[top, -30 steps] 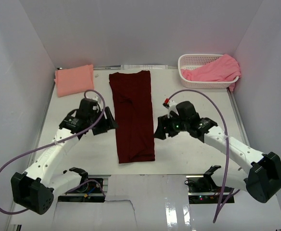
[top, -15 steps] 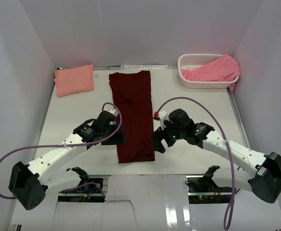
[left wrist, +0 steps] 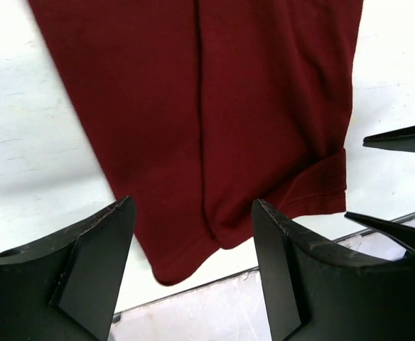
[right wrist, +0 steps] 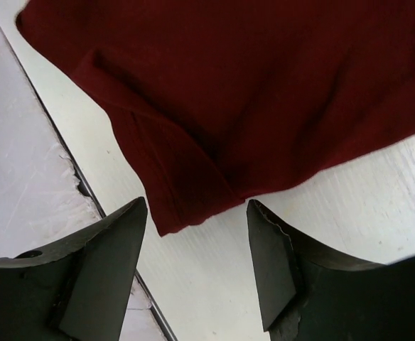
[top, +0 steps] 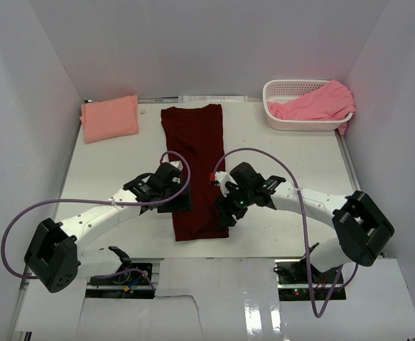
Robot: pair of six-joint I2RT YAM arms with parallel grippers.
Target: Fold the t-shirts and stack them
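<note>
A dark maroon t-shirt point(top: 197, 170), folded into a long strip, lies down the middle of the table. My left gripper point(top: 181, 202) stands open over its near left corner. In the left wrist view the hem point(left wrist: 193, 106) shows between the open left gripper point(left wrist: 192, 206) fingers. My right gripper point(top: 224, 212) is open at the near right corner. In the right wrist view the shirt point(right wrist: 250, 85) corner sits just ahead of the right gripper point(right wrist: 197, 206). A salmon-peach t-shirt point(top: 109, 118) lies folded at the back left. A brighter pink t-shirt point(top: 314, 103) spills from the basket.
The white lattice basket point(top: 282, 89) stands at the back right by the wall. The table's near edge point(right wrist: 51, 177) runs close under the maroon shirt's hem. White walls close in on three sides. The right gripper's fingertips point(left wrist: 399, 138) show at the right of the left wrist view.
Both grippers have moved from beside the maroon shirt's middle inward and toward me, to its near corners. The shirts have not moved.
</note>
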